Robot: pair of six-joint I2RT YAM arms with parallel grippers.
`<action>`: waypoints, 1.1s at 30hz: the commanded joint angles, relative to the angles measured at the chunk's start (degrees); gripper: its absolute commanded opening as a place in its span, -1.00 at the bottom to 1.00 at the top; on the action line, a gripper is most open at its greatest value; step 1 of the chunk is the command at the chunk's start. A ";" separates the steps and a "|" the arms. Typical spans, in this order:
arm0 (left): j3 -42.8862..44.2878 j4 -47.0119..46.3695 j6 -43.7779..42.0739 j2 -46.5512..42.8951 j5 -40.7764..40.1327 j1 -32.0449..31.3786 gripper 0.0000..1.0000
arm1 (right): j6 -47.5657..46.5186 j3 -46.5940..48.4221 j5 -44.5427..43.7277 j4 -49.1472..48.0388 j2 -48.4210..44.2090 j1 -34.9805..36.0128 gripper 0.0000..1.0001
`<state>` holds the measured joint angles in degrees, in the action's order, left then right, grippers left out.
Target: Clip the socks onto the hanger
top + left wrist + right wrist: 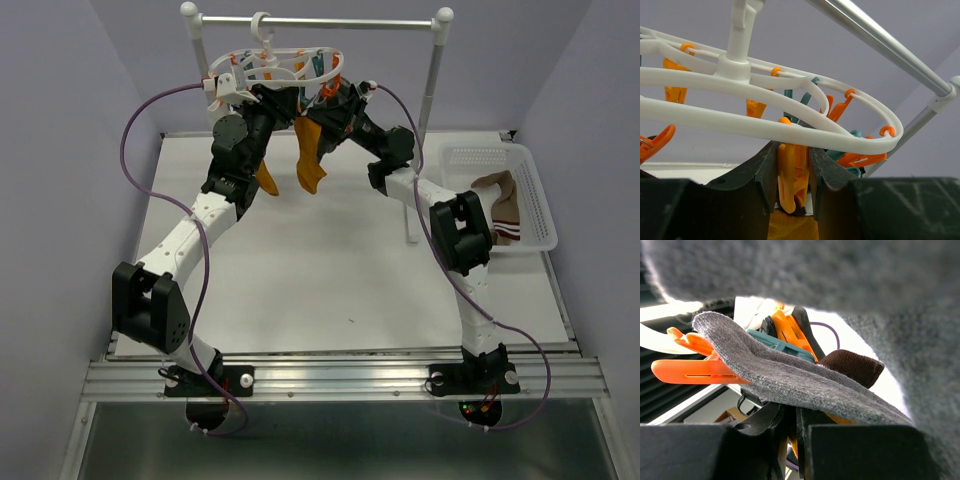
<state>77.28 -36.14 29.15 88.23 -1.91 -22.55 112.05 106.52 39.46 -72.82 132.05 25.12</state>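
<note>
One hanger [285, 62] hangs on one rail [330, 22] at 12 o'clock of the table [320, 290]. Two mustard socks [308, 155] hang beneath it.

The left claw [793, 165] pinches one orange clip [792, 182]. The right claw [790, 425] is pressed together on one mustard sock [790, 377].

One basket [535, 195] at 3 o'clock holds beige and brown-striped socks [500, 205]; their number cannot be told.

The tabletop is white and the walls [80, 100] are lavender.
</note>
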 commanded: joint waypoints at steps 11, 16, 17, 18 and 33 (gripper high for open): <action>0.77 -3.15 -0.58 -2.09 1.65 -0.22 0.18 | 1.15 0.62 -0.09 -15.43 0.40 0.28 -0.71; -0.63 -3.32 -0.49 -3.23 1.47 -0.22 0.25 | 1.15 0.62 -0.18 -15.42 0.49 0.28 -0.70; -0.72 -3.24 -0.49 -3.32 1.47 -0.31 0.41 | 1.07 0.62 -0.09 -15.34 0.49 0.28 -0.69; -0.81 -3.15 -0.41 -3.50 1.47 -0.22 0.48 | 1.15 0.53 -0.17 -15.34 0.40 0.28 -0.68; -5.11 -0.34 -1.90 -8.86 5.87 -0.22 0.98 | -15.62 -16.77 -0.35 -5.23 -7.68 0.28 1.00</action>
<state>72.99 -35.03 28.77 83.42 2.42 -22.55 104.47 93.21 39.81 -74.00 130.87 25.19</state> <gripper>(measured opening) 0.989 0.995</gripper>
